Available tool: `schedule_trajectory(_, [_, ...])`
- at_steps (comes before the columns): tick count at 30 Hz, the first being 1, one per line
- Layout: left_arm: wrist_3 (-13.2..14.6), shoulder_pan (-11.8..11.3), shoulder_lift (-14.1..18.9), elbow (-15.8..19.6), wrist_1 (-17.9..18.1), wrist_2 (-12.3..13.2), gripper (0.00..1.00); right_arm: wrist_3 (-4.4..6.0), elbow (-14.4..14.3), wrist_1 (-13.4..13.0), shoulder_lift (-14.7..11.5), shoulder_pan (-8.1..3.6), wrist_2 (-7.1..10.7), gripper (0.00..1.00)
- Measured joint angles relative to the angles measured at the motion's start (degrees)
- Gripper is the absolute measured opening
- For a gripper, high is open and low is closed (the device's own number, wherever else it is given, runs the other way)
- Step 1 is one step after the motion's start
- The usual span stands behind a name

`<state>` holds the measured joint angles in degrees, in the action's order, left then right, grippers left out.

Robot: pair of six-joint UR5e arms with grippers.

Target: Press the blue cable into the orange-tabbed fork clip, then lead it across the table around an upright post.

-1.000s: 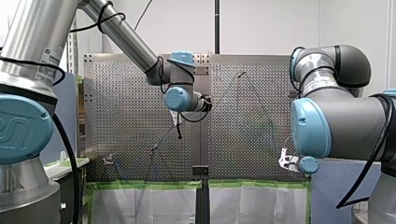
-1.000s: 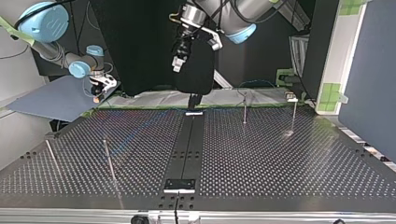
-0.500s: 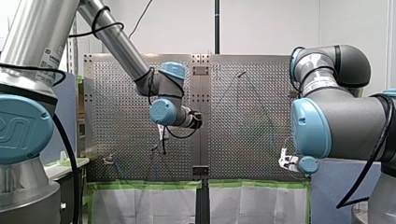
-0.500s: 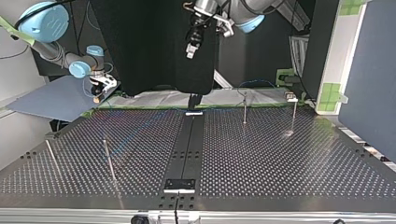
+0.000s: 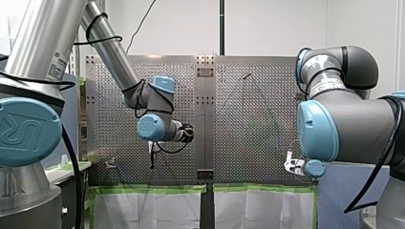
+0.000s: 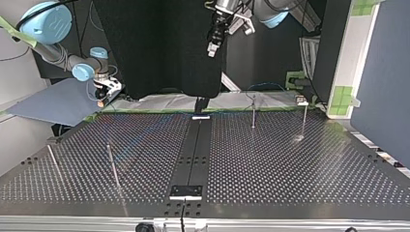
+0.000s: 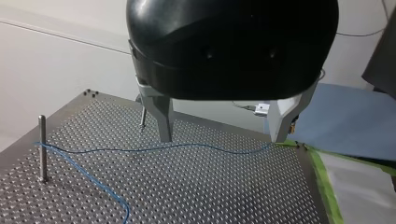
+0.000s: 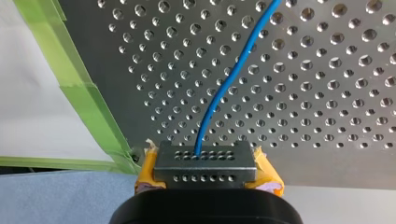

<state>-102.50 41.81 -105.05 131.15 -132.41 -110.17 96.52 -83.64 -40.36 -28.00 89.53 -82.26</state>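
The blue cable [image 7: 187, 147] lies loose on the perforated table [image 7: 210, 196], running from an upright post [image 7: 42, 149] toward the far edge. My left gripper [image 7: 220, 140] hangs well above the table with its metal fingers [image 7: 163, 123] open and nothing between them; it shows too in the front view [image 5: 152, 153] and the top view [image 6: 212, 47]. My right gripper [image 8: 205, 168] stays at the table's edge, its yellow pads [image 8: 148, 173] shut on the cable's end [image 8: 224, 88]. It also appears in the top view [image 6: 102, 96]. A small clip [image 6: 301, 101] stands at the top view's far right.
Thin upright posts stand on the table in the top view [image 6: 253, 113] [image 6: 112, 166] [image 6: 53, 164]. Green tape [image 8: 88, 98] lines the table's edge by my right gripper. A blue sheet [image 6: 58, 104] lies beyond that edge. A dark strip [image 6: 193, 150] runs down the table's middle.
My left arm has swung toward the front view's left and lower, still open; in the top view its gripper moved right and up. My right arm and the cable have not moved.
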Motion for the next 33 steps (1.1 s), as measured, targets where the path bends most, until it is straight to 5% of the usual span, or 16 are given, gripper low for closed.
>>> schedule_trajectory(9, [4.6,-4.9,0.0,4.9,5.0,4.8,1.00,0.00,0.0,0.2,0.0,0.32,0.00,0.00])
schedule_trajectory(18, [5.4,-9.3,0.0,6.2,9.4,6.3,1.00,0.08,0.0,0.3,0.0,0.33,-0.02,0.00])
schedule_trajectory(33, [5.4,-10.3,0.0,6.2,11.7,6.9,1.00,0.00,0.0,0.3,0.0,0.26,-0.01,0.00])
